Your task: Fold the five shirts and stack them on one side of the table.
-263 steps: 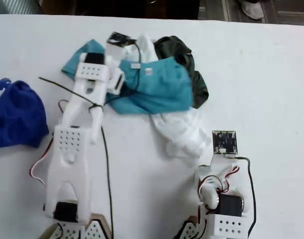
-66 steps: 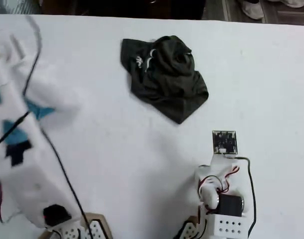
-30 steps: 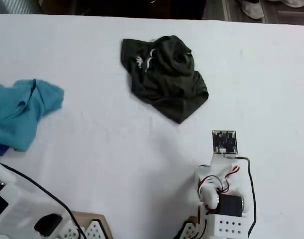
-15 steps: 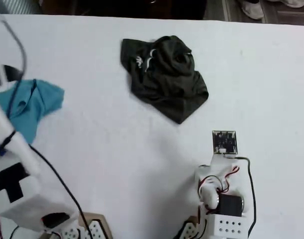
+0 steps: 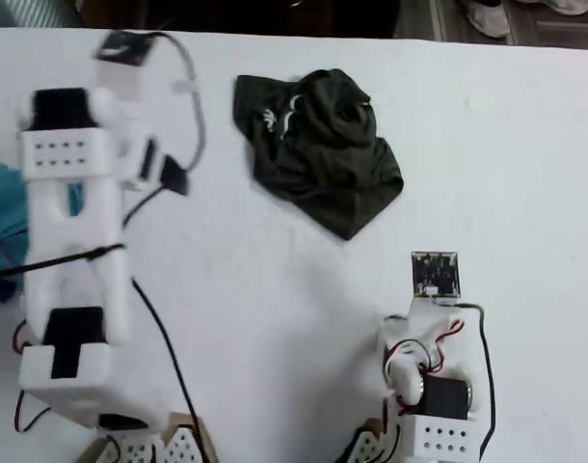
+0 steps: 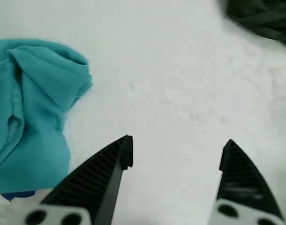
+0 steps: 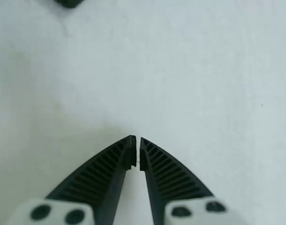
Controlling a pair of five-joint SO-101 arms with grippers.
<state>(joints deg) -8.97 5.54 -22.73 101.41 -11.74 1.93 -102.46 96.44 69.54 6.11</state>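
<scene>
A crumpled dark shirt [image 5: 323, 149] lies toward the far edge of the desk [image 5: 275, 318], about midway along it. It bears a pale print [image 5: 275, 118] on the side nearer the far left corner, too small to read. A teal shirt [image 5: 0, 217] is bunched at the left edge, partly hidden in the high view by the left arm [image 5: 72, 241], which stretches from the near left corner toward the far edge.

In the left wrist view the left jaws are released, spread wide over bare desk, with the teal shirt [image 6: 35, 103] to one side and an edge of the dark shirt [image 6: 265, 18] well apart on the other. A scrap of blue cloth [image 6: 16, 194] peeks from under the teal shirt, possibly another shirt.

The right arm [image 5: 429, 386] sits folded at the near edge, right of middle. The right jaws are clenched on nothing, only a thin slit between them, above bare desk.
</scene>
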